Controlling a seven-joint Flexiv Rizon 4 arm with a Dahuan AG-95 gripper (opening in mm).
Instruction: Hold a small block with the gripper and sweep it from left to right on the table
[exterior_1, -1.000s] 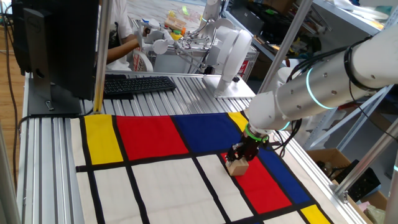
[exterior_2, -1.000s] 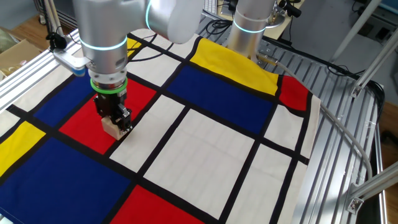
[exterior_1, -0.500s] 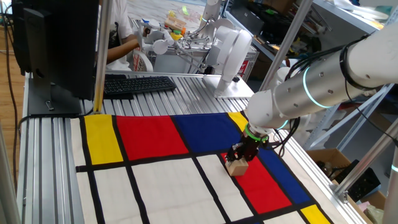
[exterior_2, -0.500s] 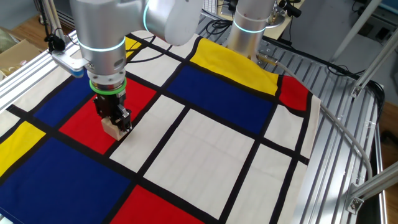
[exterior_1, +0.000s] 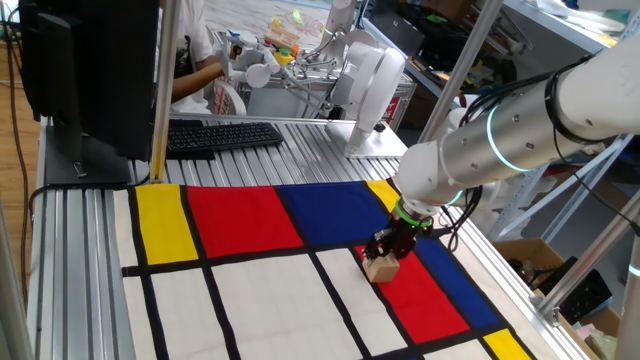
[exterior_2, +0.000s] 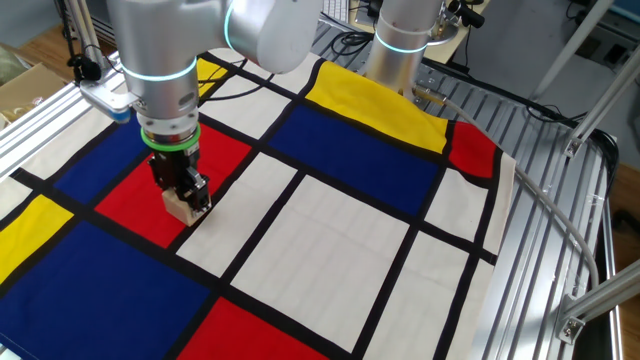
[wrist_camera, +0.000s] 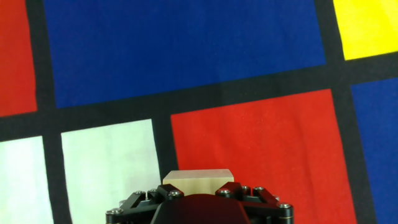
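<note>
The small block (exterior_1: 379, 268) is a light-tan wooden cube resting on the table's cloth (exterior_1: 250, 290), at the edge of a red rectangle beside a black line. My gripper (exterior_1: 383, 258), black with a green ring above it, stands upright over the block and is shut on it. In the other fixed view the block (exterior_2: 181, 206) pokes out below the black fingers of the gripper (exterior_2: 183, 197). The hand view shows the block (wrist_camera: 197, 182) held between the two jaws of the gripper (wrist_camera: 197, 190), straddling a black line between white and red.
A keyboard (exterior_1: 220, 135) and a monitor stand (exterior_1: 85, 150) sit on the aluminium rails behind the cloth. A second white robot base (exterior_2: 400, 50) stands at the far edge of the cloth. Upright aluminium posts (exterior_1: 165, 90) rise at the table's back.
The upper arm shifted slightly; the gripper and block stay in the same spot on the cloth.
</note>
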